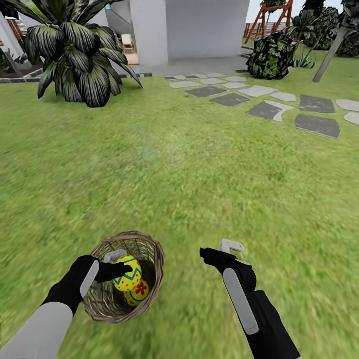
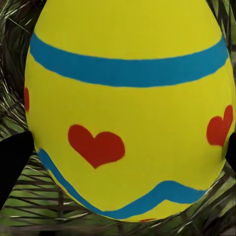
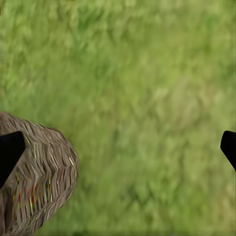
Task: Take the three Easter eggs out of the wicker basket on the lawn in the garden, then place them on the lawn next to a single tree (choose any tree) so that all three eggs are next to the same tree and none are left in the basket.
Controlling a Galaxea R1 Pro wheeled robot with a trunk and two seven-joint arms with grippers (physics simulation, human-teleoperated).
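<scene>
The wicker basket sits on the lawn right in front of me, at the lower left of the head view. My left gripper reaches into it and is shut on a yellow Easter egg with blue bands. Up close that egg shows red hearts, with a black fingertip on each side of it. A second egg with a red flower lies lower in the basket. My right gripper hangs open over bare grass just right of the basket. A grey tree trunk leans at the far right.
A broad dark-leaved palm-like plant stands far left. Grey stepping stones cross the grass toward a white house wall. A leafy shrub and a red wooden frame are behind them. Open grass stretches ahead.
</scene>
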